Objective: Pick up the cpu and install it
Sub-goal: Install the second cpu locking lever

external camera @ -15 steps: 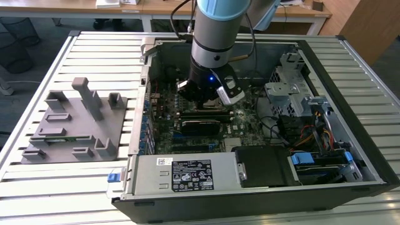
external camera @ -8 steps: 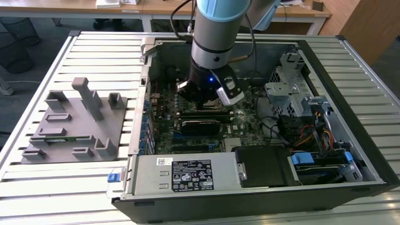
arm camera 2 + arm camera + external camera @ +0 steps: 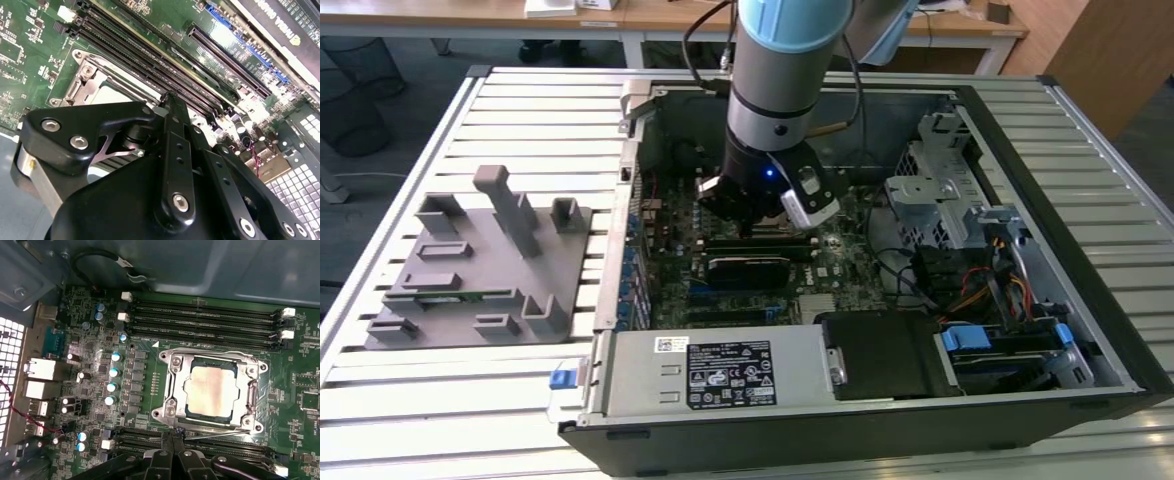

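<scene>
The cpu, a flat square chip with a pale silvery top, lies inside the metal-framed socket on the green motherboard. In the second wrist view the cpu shows partly behind the black finger linkage. My gripper hangs just off the socket's edge, next to the thin socket lever, with its two black fingers pressed together and nothing visible between them. In the exterior view the gripper is down inside the open computer case, over the motherboard.
Memory slots run along both sides of the socket. A black card, a power supply and a drive cage crowd the case. A grey fixture plate with upright blocks stands on the slatted table at the exterior view's left.
</scene>
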Robot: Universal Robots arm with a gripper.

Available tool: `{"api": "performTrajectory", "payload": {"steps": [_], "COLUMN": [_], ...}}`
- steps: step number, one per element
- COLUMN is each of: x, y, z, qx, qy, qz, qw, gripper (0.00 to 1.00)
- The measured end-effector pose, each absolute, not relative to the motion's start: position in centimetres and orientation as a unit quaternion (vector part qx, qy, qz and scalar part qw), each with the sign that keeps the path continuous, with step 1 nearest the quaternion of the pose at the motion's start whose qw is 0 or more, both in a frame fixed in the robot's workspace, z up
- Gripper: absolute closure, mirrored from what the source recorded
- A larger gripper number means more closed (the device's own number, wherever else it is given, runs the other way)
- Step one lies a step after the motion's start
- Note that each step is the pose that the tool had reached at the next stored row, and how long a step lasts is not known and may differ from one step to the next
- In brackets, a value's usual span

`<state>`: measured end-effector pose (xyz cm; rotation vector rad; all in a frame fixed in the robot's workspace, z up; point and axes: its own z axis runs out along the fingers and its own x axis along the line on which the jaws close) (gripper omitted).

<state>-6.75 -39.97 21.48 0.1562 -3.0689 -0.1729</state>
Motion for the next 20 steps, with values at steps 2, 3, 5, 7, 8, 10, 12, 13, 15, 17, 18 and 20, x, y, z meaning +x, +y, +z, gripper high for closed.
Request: {"api": "performTrajectory", "payload": {"steps": [2,3,5,7,8,10,12,13,15,17,18,20], "x": [-6.79,-6.84,-6.97,-7.12,-7.21,-7.3,-7.32,-7.33,-7.36,-7.41,-7.43,-7.47], "y": [-39.97,-39.98,-40.01,-40.04,-40.08,-40.15,-40.22,-40.26,-40.35,-40.46,-40.54,-40.69], "z": [21.34,21.31,21.22,21.13,21.09,21.0,20.95,20.93,20.87,20.8,20.77,20.71], "qx": [0.051,0.051,0.051,0.051,0.051,0.051,0.051,0.051,0.051,0.051,0.051,0.051], "qy": [-0.997,-0.997,-0.997,-0.997,-0.997,-0.996,-0.996,-0.996,-0.995,-0.995,-0.995,-0.995], "qz": [-0.056,-0.056,-0.057,-0.058,-0.058,-0.062,-0.067,-0.07,-0.074,-0.074,-0.075,-0.077], "qw": [0.032,0.032,0.032,0.032,0.032,0.032,0.031,0.031,0.031,0.031,0.031,0.031], "gripper": [0.89,0.89,0.89,0.89,0.89,0.89,0.89,0.89,0.89,0.89,0.89,0.89]}}
